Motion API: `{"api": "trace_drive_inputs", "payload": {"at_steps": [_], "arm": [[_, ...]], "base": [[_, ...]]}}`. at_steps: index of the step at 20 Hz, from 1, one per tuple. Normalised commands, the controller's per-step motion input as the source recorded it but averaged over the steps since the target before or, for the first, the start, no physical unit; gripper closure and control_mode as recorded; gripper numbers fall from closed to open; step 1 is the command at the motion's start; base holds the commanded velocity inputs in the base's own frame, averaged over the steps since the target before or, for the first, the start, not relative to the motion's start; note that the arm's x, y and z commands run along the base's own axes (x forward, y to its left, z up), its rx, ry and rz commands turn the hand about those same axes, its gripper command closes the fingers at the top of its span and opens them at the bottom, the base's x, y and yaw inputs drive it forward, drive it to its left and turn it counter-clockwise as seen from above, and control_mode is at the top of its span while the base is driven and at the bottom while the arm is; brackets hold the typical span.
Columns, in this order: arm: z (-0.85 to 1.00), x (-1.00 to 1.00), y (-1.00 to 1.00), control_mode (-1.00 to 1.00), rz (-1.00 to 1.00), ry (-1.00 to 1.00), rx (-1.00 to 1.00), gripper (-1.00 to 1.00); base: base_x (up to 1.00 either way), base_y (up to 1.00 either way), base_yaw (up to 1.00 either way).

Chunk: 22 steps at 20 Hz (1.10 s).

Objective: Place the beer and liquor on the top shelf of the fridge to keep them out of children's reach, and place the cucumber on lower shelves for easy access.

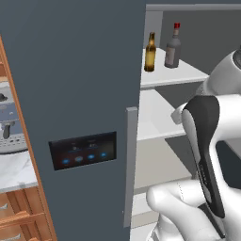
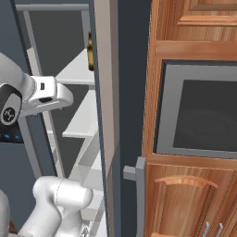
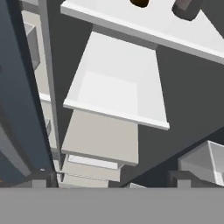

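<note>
The fingers [image 3: 112, 186] stand spread wide with nothing between them, pointing into the open fridge [image 1: 70, 70]. Above and beyond them, the beer [image 1: 150, 52] and the liquor [image 1: 172, 47] stand upright, near each other but apart, on the top shelf [image 1: 183, 75]; a bare white shelf [image 3: 118, 83] lies straight ahead.

bottles: two counted – one beer [image 1: 150, 52], one liquor [image 1: 172, 47], both upright on the top shelf [image 1: 188, 73]
fridge [image 1: 70, 84]: one, door open
white shelf boards: three seen stacked, top shelf included
blue lights on black panel [image 1: 83, 150]: four noted
wall oven [image 2: 199, 113]: one
</note>
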Motion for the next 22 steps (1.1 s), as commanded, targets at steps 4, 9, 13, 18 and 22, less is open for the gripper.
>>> {"api": "trace_drive_inputs", "payload": {"at_steps": [4,9,13,18,22], "arm": [[-0.15,0.00,0.08,1.00,0.03,0.01,0.00,-1.00],[0.00,0.00,0.00,1.00,0.00,0.00,0.00,-1.00],[0.00,0.00,0.00,1.00,0.00,0.00,0.00,-1.00],[0.00,0.00,0.00,1.00,0.00,0.00,0.00,-1.00],[0.00,0.00,0.00,1.00,0.00,0.00,0.00,-1.00]], "base": [[-0.01,0.04,0.01],[-0.16,0.34,0.05],[-0.49,0.39,0.05],[-0.45,0.56,0.03],[-0.09,0.91,0.02]]}}
